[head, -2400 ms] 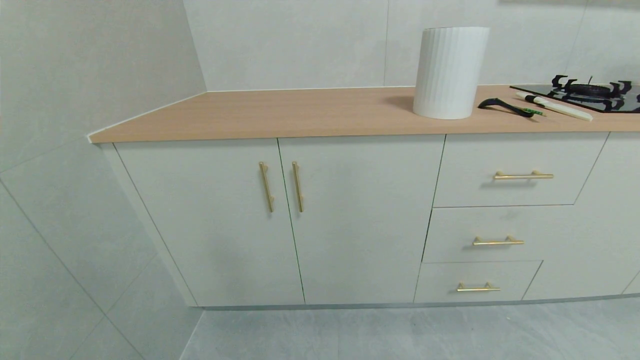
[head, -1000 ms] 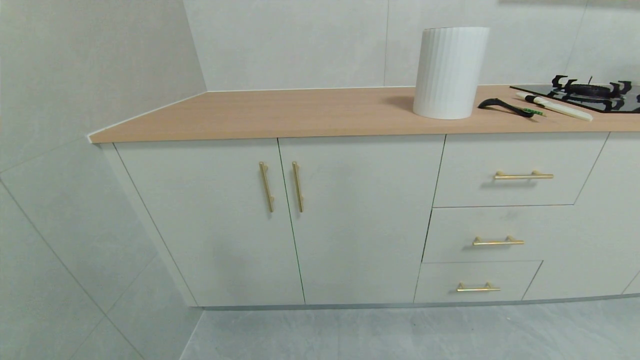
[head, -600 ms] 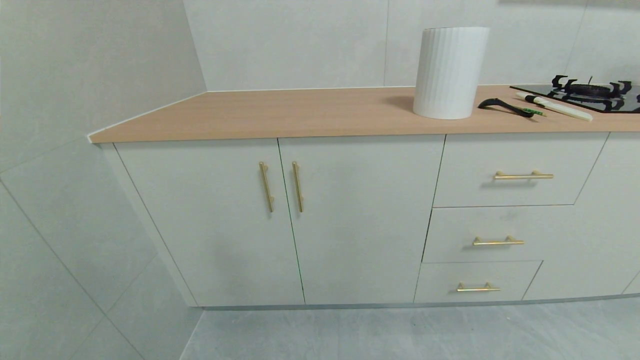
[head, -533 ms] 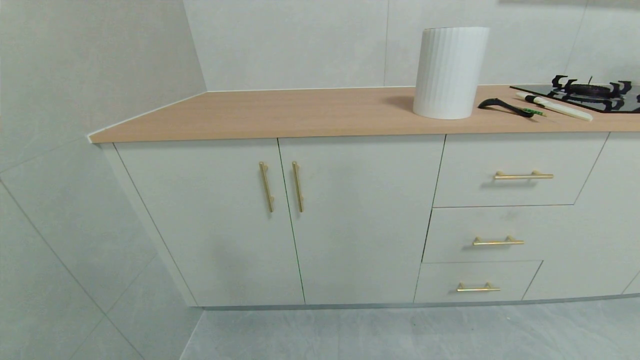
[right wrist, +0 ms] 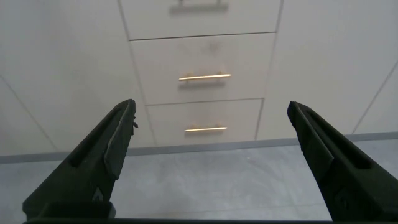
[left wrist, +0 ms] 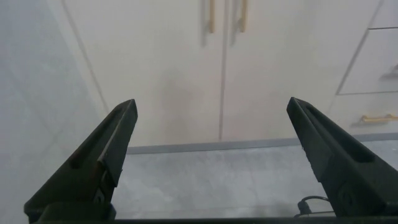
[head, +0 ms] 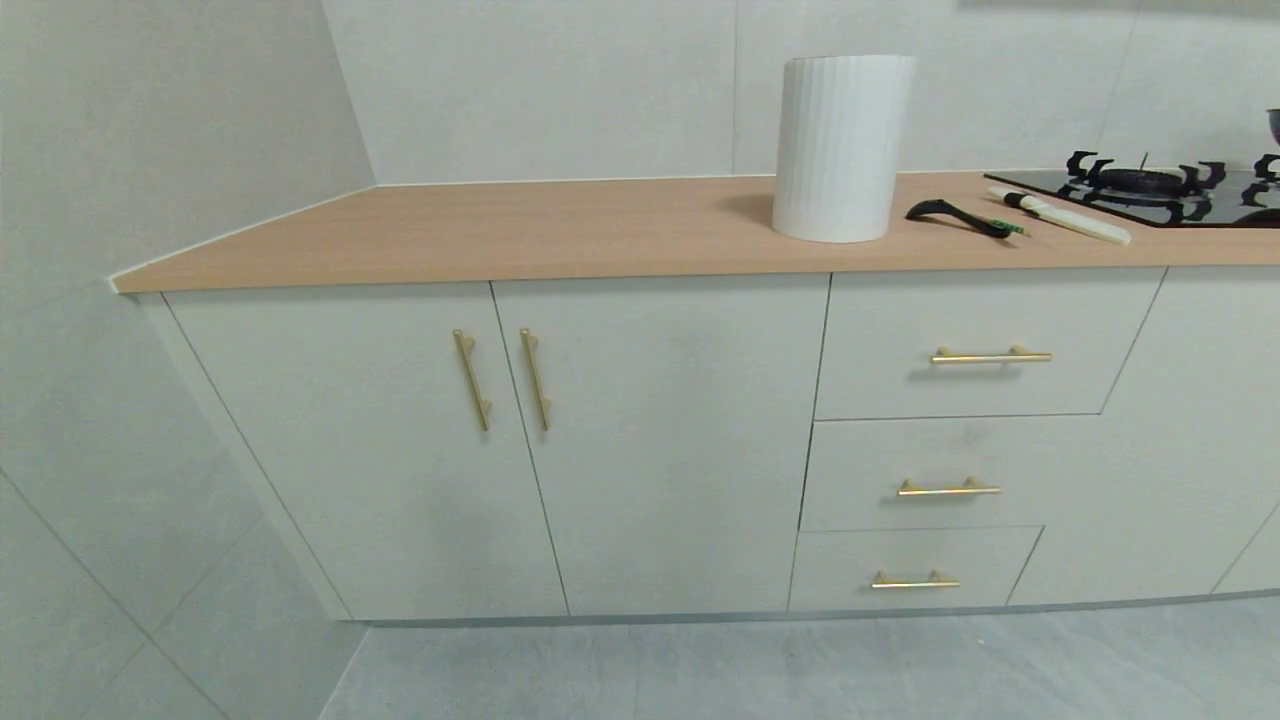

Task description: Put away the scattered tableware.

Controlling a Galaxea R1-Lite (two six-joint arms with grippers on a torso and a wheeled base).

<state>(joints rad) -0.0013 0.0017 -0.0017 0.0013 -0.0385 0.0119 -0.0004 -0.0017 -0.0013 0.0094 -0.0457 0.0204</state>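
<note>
pale grey tiles are covering the walls (head: pixel 550 90) & floor (head: pixel 800 670) round a wood-look counter (head: pixel 480 230) that's sitting over off-white cabinets. tableware is lying on the counter's right part. a black utensil (head: pixel 955 214) w/ a curved handle is resting just beside a tall white ribbed canister (head: pixel 840 150), on the side toward the hob (head: pixel 1140 190). a white utensil (head: pixel 1068 216) w/ a dark end is lying btwn the black one & the hob, along the hob's left edge. a small green bit (head: pixel 1012 229) is showing where the two utensils come closest, too small to tell what it is. canister is standing upright toward the counter's front. below, two cupboard doors are meeting at paired gold handles (head: pixel 472 380), w/ three drawers (head: pixel 980 310) stacked to their right, all shut. left gripper (left wrist: pixel 211 106) is hanging low in front of the double doors, jaws spread wide w/ nothing btwn them, pointing at the plinth & floor. right gripper (right wrist: pixel 211 106) is hanging likewise before the lower drawers, jaws also wide apart & holding nothing. both are facing the cabinet fronts, well apart from the tableware.
</note>
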